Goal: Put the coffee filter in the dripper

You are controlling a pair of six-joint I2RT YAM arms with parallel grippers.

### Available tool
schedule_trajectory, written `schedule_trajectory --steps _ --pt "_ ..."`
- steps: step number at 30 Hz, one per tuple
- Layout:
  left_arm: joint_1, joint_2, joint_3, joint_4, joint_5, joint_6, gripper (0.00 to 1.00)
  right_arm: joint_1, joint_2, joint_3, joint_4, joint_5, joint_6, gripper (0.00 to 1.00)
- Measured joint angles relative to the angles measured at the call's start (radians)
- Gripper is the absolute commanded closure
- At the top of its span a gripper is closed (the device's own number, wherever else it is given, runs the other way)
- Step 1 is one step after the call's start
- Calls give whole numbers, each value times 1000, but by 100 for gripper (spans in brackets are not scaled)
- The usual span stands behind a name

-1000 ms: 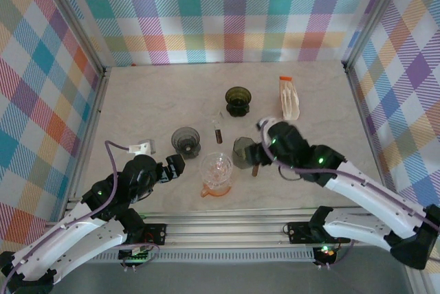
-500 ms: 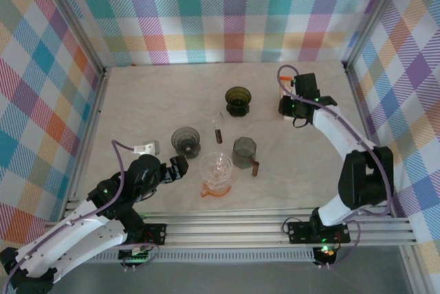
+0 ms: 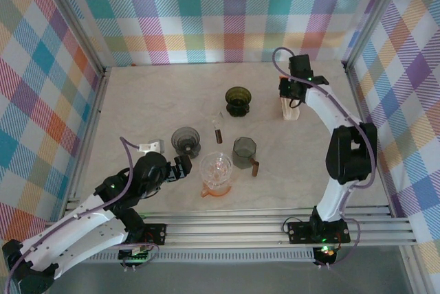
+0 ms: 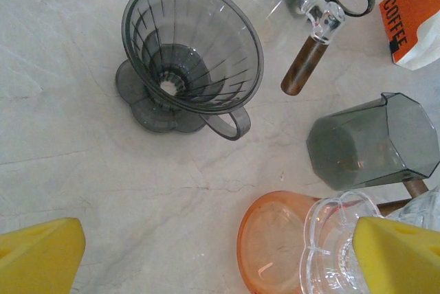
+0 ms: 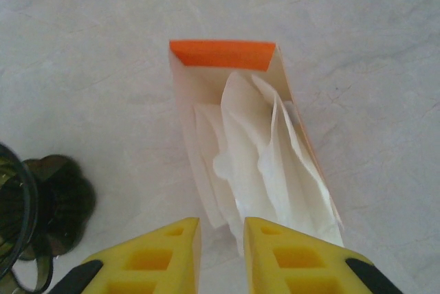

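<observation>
Right gripper [image 5: 221, 247] hangs at the mouth of the filter pack [image 5: 221, 53], fingers almost together at the paper filters [image 5: 254, 150], probably to pinch one; grip unclear; left gripper [image 3: 180, 167] spread wide above the grey dripper [image 4: 189, 53], likely to steady it.

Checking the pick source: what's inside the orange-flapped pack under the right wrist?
White paper filters, fanned loosely inside the open pack. How many there are is unclear, because they overlap. Their near ends are covered by the right fingers.

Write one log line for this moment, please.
right jaws: nearly shut at filters, grip unclear | left jaws: open | grey dripper: empty
</observation>
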Motion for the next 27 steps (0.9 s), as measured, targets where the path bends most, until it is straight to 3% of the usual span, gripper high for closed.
schedule_trajectory --steps 9,27 --pt "0 5 0 0 -2 5 0 0 114 151 -53 33 -23 77" --pt "0 21 0 0 -10 11 0 0 230 279 -109 55 -48 78"
